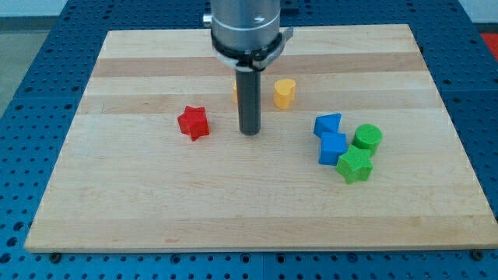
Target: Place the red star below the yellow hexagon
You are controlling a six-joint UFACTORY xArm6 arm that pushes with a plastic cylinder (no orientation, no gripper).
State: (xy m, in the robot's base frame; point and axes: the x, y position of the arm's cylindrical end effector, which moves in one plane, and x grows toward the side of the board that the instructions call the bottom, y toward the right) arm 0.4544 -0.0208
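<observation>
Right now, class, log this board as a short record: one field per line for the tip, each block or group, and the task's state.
my tip: right of red star
yellow block: heart-like, above-right of tip
second yellow block: mostly hidden behind rod
blue blocks: two, touching, view's right
green blocks: two, beside blue
task: star not yet placed

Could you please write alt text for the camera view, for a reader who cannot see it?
My tip rests on a wooden board, to the right of the red star. Yellow blocks sit near the rod; blue blocks and green blocks cluster at the view's right.
</observation>
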